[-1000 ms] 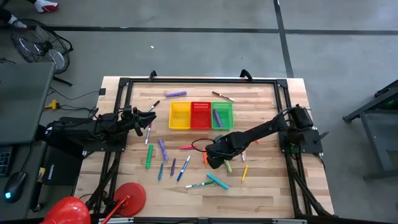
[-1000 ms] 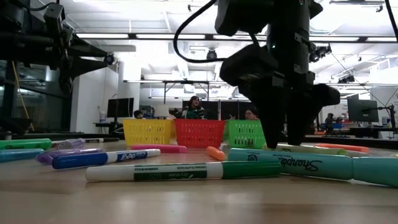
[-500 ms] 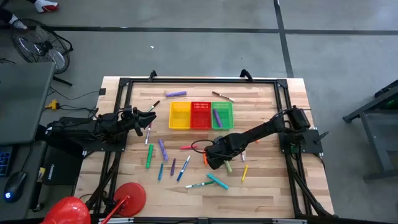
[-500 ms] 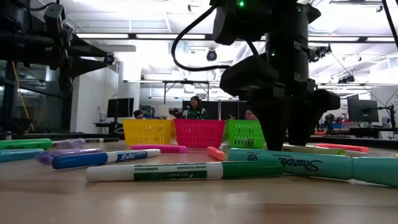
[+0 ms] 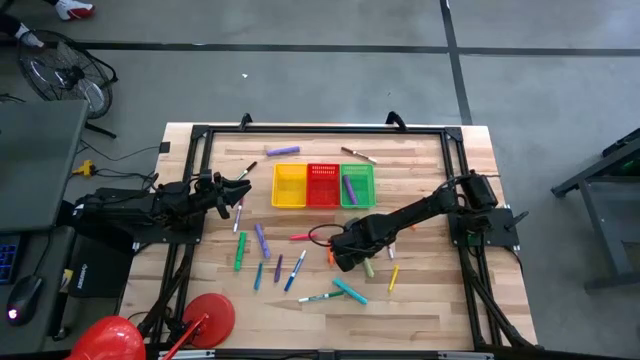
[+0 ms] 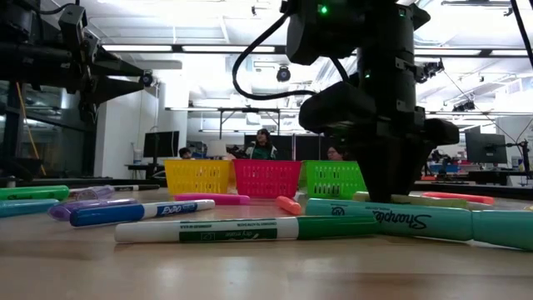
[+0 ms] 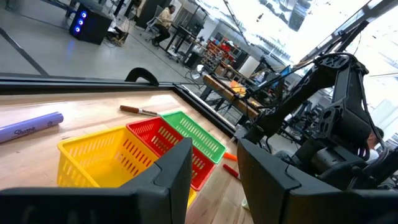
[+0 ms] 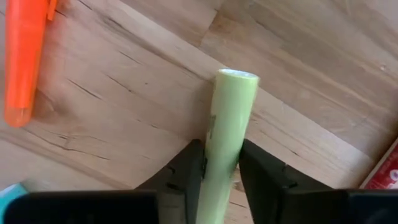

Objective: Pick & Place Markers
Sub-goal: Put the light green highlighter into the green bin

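Pick-up is the step in hand. The right gripper is lowered to the tabletop in the middle of the scattered markers, and its fingers are closed in against both sides of a light green marker, which lies flat on the wood between them. In the right wrist view the pads are seen touching the barrel, with the marker's blunt end sticking out well past the fingertips. An orange marker lies near, off to one side of the fingers and apart from them. The grasp looks just made; whether it is already firm cannot be told.

The left gripper is held part open and empty, above the table near the baskets, with the yellow basket just ahead of its fingers.

Next, a straight lift is called for, so that the neighbouring markers are not dragged along. The marker is then to be carried to the baskets, which stand a short way from the right gripper, probably to the green basket by colour, and released above it.
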Motion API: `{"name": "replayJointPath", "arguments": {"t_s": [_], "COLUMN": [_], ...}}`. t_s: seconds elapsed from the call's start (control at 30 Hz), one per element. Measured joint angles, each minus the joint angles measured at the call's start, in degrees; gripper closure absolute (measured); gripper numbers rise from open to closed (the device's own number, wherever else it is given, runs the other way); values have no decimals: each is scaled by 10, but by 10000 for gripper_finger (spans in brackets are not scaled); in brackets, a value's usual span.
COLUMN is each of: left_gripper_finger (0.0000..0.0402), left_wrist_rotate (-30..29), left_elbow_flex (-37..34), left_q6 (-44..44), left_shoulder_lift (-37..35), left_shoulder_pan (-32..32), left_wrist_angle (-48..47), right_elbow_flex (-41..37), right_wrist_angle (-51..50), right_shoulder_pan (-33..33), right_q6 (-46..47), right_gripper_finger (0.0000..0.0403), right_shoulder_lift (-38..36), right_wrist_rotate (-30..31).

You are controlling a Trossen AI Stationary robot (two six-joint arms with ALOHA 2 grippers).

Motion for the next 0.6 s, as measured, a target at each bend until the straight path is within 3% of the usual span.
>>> {"name": "replayJointPath", "arguments": {"t_s": [0.2,0.6], "left_gripper_finger": [275,275], "left_wrist_rotate": [0,0], "left_elbow_flex": [0,0], "left_q6": [0,0], "left_shoulder_lift": [0,0], "left_shoulder_pan": [0,0], "left_wrist_angle": [0,0], "right_elbow_flex": [0,-5], "right_wrist_angle": [-1,-2], "right_shoulder_pan": [0,-4], "right_q6": [8,9], "right_gripper_finger": [339,340], "right_shoulder_lift": [0,-31], "right_wrist_rotate": [1,2]}}
